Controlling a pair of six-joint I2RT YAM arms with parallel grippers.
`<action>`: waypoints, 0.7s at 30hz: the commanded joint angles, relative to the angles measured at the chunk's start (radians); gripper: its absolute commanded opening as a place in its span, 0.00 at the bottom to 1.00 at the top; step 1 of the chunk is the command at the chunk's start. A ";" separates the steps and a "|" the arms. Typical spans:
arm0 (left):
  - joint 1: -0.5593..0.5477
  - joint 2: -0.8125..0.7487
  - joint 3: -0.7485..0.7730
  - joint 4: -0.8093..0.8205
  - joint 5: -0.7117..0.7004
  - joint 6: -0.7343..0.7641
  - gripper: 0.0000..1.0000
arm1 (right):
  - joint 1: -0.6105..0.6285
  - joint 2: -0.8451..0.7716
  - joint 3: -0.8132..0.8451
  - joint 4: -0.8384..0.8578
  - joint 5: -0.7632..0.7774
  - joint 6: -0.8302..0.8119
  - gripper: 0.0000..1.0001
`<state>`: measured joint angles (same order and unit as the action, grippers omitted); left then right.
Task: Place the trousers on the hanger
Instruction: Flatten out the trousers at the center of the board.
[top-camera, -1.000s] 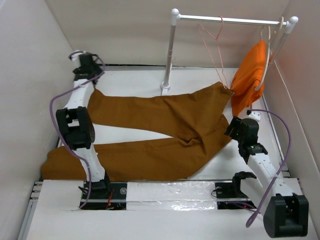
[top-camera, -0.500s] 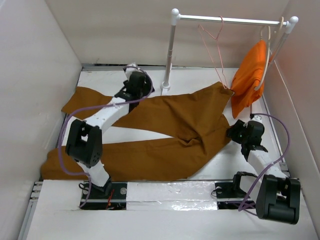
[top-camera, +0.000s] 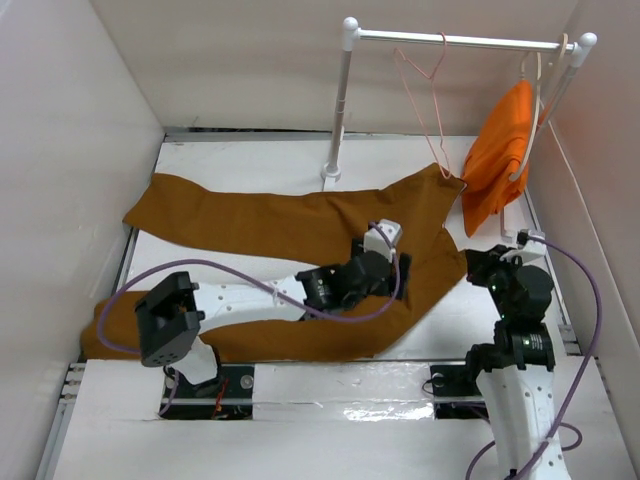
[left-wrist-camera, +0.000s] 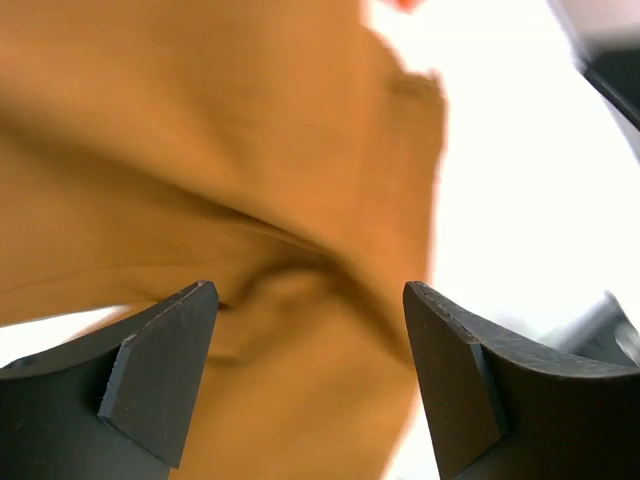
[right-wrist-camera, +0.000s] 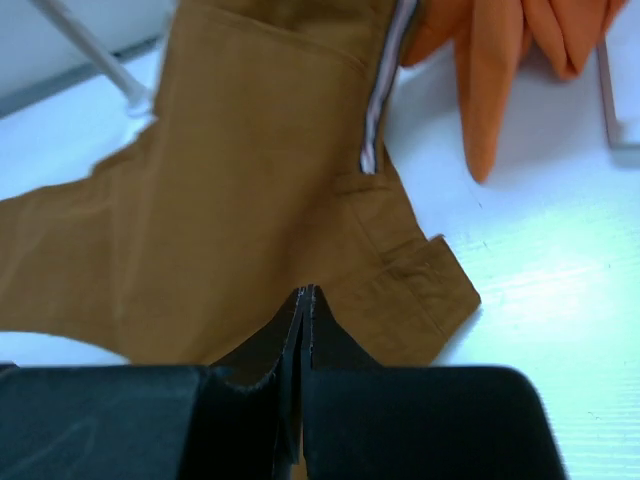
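The trousers (top-camera: 270, 215) lie flat on the white worktop (top-camera: 250, 155), both legs running out to the left and the waist at the right, its far corner right below the pink wire hanger (top-camera: 419, 105) that hangs on the rail (top-camera: 450, 40). Over the crotch hangs the left gripper (left-wrist-camera: 308, 300), its fingers spread wide with only cloth below and nothing between them. Further right the right gripper (right-wrist-camera: 303, 300) sits just off the near waist corner, fingers pressed fully together; no fabric shows between them. The striped waistband (right-wrist-camera: 375, 110) almost meets the orange garment (top-camera: 500, 150). A grab at the crotch seam would likely bunch several layers, so the legs could drag unevenly. A lift near the rail might catch the orange garment or set the light hanger swinging. Against a second ago, the left arm has swept from the far left corner to the middle and its fingers have widened. The far leg now lies uncovered, and the right arm has risen and closed.
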<state>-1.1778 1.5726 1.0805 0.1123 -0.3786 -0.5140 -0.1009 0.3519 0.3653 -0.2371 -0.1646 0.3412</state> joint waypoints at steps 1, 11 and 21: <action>-0.125 -0.095 -0.034 0.131 -0.089 0.098 0.72 | 0.035 -0.063 0.096 -0.221 0.042 -0.034 0.00; -0.210 0.376 0.355 0.036 -0.201 0.365 0.73 | 0.035 0.048 0.453 -0.215 0.067 -0.067 0.40; -0.140 0.790 0.864 -0.180 -0.074 0.430 0.73 | 0.035 0.081 0.696 -0.315 -0.070 -0.159 0.40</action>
<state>-1.3426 2.3478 1.8431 0.0113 -0.4992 -0.1120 -0.0708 0.4297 1.0576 -0.4961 -0.1886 0.2264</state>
